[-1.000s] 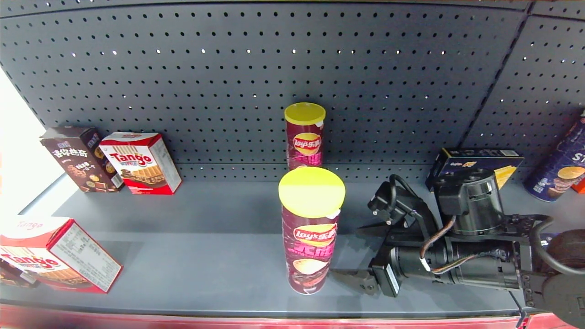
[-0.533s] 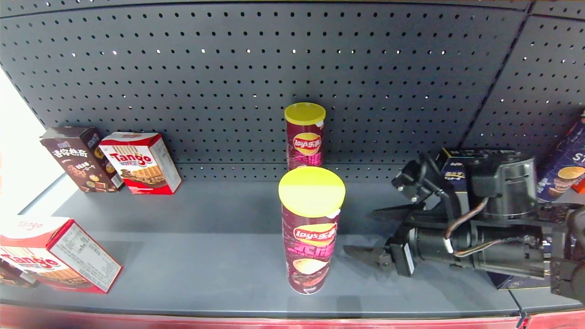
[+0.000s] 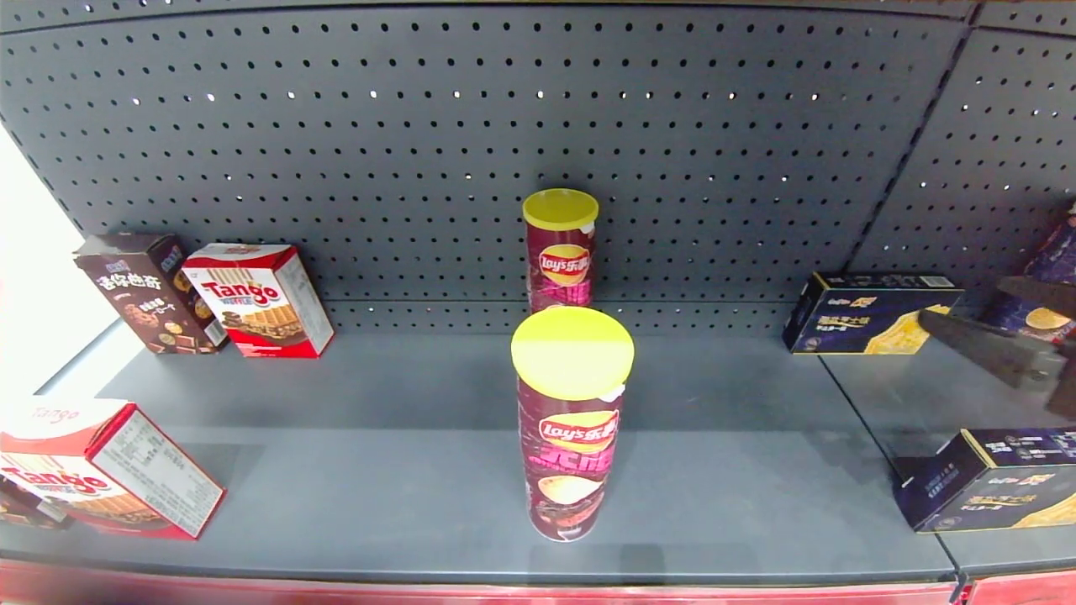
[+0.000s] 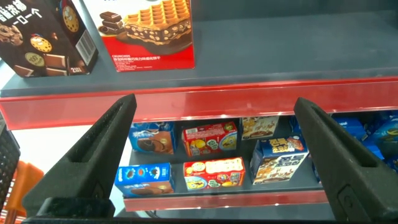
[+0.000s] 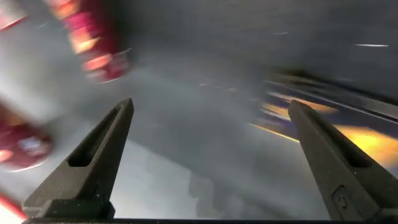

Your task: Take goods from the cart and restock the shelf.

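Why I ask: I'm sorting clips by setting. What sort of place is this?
Probably a shop aisle: a pegboard-backed shelf holds crisp cans and wafer boxes, and a lower shelf below a red edge strip carries more packaged snacks.

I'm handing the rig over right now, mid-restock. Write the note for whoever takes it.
Left gripper: jaws open, empty, low in front of the shelf.
Right gripper: jaws open, empty, at the shelf's right end.
Goods: front can and rear can stand upright mid-shelf, one behind the other.
Done: both cans stand free of the grippers.
Left: probably fetch the next item to restock.
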### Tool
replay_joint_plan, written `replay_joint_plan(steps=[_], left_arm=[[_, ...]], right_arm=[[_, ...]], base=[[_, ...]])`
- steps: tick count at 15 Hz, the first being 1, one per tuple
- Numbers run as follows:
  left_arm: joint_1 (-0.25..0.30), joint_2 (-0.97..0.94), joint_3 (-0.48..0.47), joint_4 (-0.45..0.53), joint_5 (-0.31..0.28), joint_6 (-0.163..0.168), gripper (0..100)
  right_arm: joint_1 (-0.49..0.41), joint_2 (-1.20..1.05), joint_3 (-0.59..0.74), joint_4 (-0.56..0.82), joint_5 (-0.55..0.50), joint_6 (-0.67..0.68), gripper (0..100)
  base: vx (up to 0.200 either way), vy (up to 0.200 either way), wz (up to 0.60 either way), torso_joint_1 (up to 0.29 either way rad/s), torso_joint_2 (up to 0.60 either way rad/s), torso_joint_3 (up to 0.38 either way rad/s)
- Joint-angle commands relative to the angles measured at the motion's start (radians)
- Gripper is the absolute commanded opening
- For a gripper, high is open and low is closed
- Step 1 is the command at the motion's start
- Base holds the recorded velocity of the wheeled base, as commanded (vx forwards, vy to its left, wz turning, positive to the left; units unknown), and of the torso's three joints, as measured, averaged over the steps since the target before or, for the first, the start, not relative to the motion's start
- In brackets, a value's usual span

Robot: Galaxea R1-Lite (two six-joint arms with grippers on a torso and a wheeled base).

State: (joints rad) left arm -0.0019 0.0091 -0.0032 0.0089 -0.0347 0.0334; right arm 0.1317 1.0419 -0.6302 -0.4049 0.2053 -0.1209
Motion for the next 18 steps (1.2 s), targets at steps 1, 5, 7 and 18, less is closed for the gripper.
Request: replay_joint_plan(steps=[1,5,7,18], left_arm=[[0.000,0.002,0.000,0.000,0.001,0.000,100],[0.000,0.002,0.000,-0.001,0.001,0.000,100],[0.000,0.002,0.002,-0.003,0.001,0.000,100],[0.000,0.002,0.002,-0.004,0.001,0.002,100]], right_arm=[[-0.179,-0.431,0.284,0.011,-0.038,-0.002,100],[-0.179,-0.761,0.465,0.152,-0.092,-0.002,100],[-0.165,-0.988,0.512,0.448,-0.089,0.009,100],[-0.129,-1.042,0.616,0.363,-0.216,0.130,100]], base=[[0.000,0.000,0.00,0.000,0.00,0.000],[0.000,0.000,0.00,0.000,0.00,0.000],[0.000,0.000,0.00,0.000,0.00,0.000],[0.000,0.000,0.00,0.000,0.00,0.000]])
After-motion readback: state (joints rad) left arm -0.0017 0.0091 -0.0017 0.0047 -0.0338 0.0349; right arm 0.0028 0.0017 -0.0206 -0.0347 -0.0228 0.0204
